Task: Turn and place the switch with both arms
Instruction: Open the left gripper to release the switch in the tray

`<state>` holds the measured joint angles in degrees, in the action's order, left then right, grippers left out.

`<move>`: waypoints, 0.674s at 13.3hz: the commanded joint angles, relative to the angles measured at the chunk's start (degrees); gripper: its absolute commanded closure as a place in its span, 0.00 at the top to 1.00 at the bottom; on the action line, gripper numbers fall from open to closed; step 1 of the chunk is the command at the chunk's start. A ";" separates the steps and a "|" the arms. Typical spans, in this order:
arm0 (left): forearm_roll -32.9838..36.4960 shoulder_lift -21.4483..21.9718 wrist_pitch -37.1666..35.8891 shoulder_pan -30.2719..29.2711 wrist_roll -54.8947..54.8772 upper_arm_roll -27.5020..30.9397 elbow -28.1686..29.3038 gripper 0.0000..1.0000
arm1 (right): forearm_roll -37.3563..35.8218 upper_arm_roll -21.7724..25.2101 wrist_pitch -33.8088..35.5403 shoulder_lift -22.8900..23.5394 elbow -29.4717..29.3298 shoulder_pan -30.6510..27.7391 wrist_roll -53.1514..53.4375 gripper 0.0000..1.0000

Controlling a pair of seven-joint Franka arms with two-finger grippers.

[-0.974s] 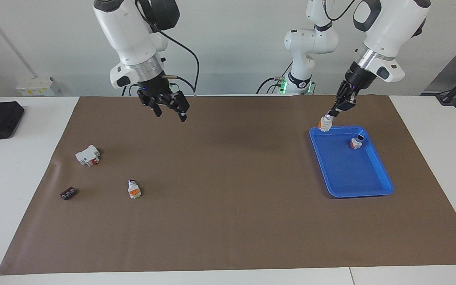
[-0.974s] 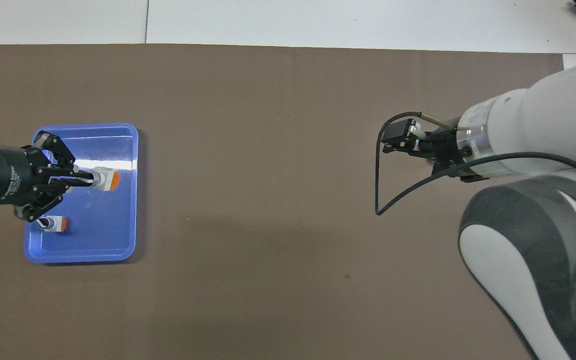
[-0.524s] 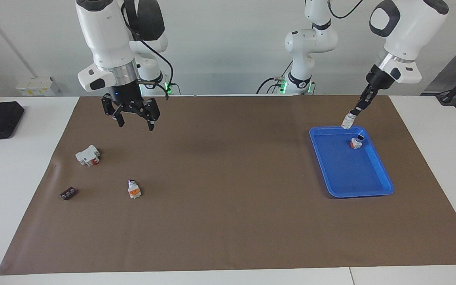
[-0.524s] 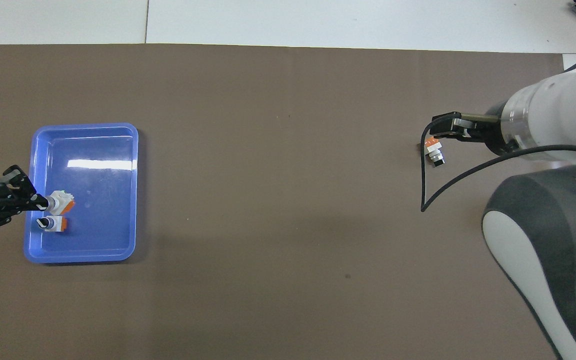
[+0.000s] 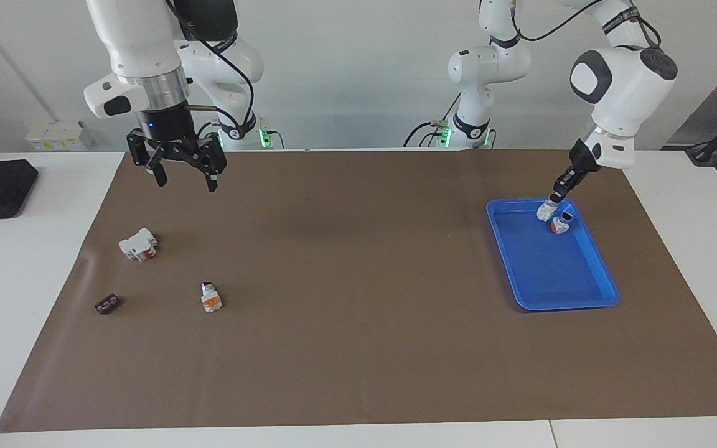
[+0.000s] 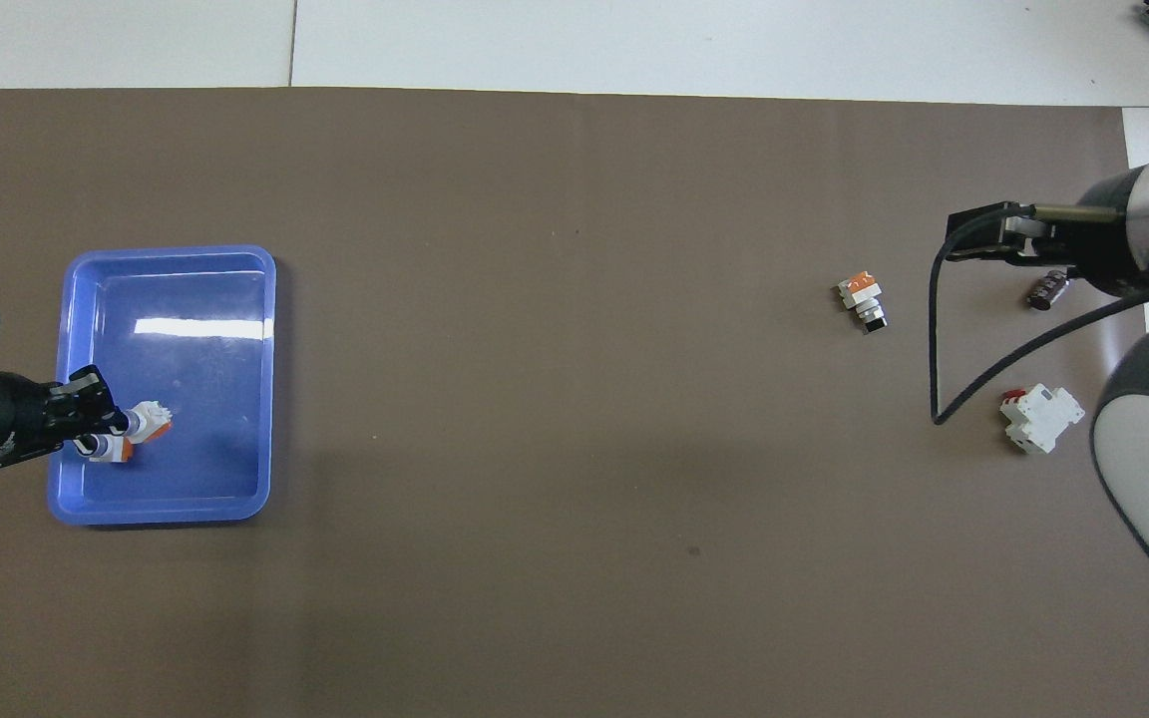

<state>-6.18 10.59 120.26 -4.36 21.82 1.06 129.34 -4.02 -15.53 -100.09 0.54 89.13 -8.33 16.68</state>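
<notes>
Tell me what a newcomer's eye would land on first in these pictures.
First the bright blue tray on the brown mat, at the left arm's end of the table. There the left gripper, shut on a small white and orange switch, holds it well above the tray, where a second switch lies. Then the right gripper, hanging open over the mat, above three small parts.

- The left gripper (image 5: 552, 200) pinches a small white switch (image 5: 544, 211) over the blue tray (image 5: 573, 292), at the tray's corner closest to the robots.
- The right gripper (image 5: 185, 182) hangs wide open over the brown mat (image 5: 358, 348).
</notes>
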 commanded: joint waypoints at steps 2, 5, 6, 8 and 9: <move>0.90 -3.89 4.62 -0.56 -4.32 -0.44 0.38 0.00 | -0.73 -0.12 3.66 0.78 -3.42 -3.18 -4.71 1.00; 4.23 -5.22 5.59 -0.30 -7.22 -0.53 1.61 0.00 | -0.73 9.15 11.65 1.66 -7.91 2.58 -9.29 1.00; 5.29 -5.31 6.38 -0.30 -8.27 -0.44 2.40 0.00 | -0.73 15.90 12.10 1.57 -8.09 7.32 -9.38 1.00; 5.65 -4.96 5.78 -0.56 -10.30 -0.44 2.93 0.00 | 0.50 18.43 12.81 0.61 -5.12 8.68 -9.38 1.00; 5.65 -4.87 5.86 -0.56 -10.83 -0.44 3.46 0.00 | 1.37 18.43 12.29 -0.18 -3.02 7.72 -9.38 1.00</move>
<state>-1.78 4.47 124.84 -4.36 12.81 0.88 130.80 -3.72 2.22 -88.02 0.73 83.82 -0.56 8.01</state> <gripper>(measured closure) 0.890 0.000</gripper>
